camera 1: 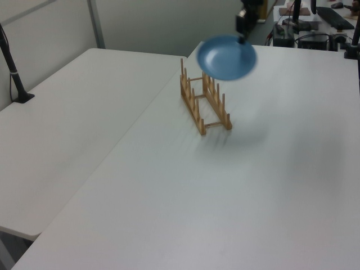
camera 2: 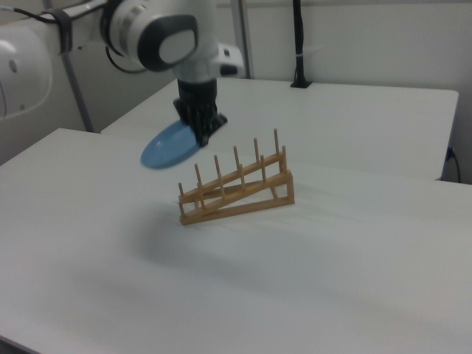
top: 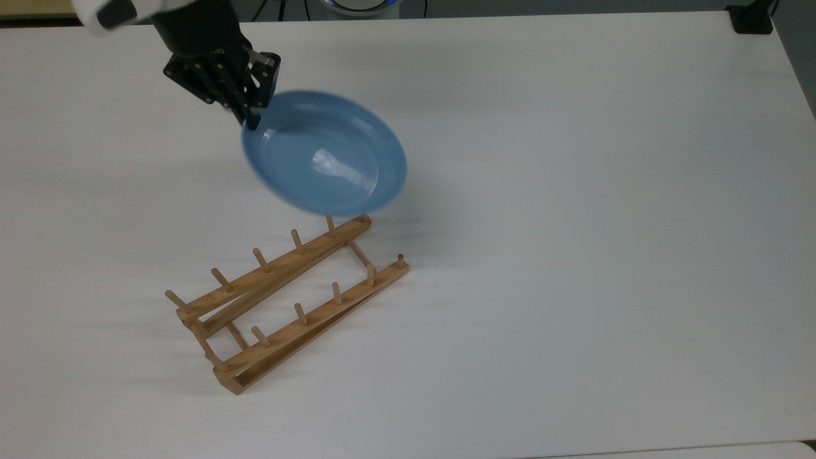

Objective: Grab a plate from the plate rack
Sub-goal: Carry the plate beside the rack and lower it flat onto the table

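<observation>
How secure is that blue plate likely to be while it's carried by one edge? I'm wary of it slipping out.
The plate looks glossy, so it is probably slippery. The claw pinches only its rim, leaving most of the plate overhanging; it may pivot or sag in the grip. It appears rigid, holding its round shape above the plate rack.

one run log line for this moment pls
gripper: shut on plate rim | plate: airborne, clear of plate rack | plate rack: empty, on table

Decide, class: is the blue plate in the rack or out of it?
Out. The gripper holds the plate by its rim, in the air, clear of the rack.
</observation>
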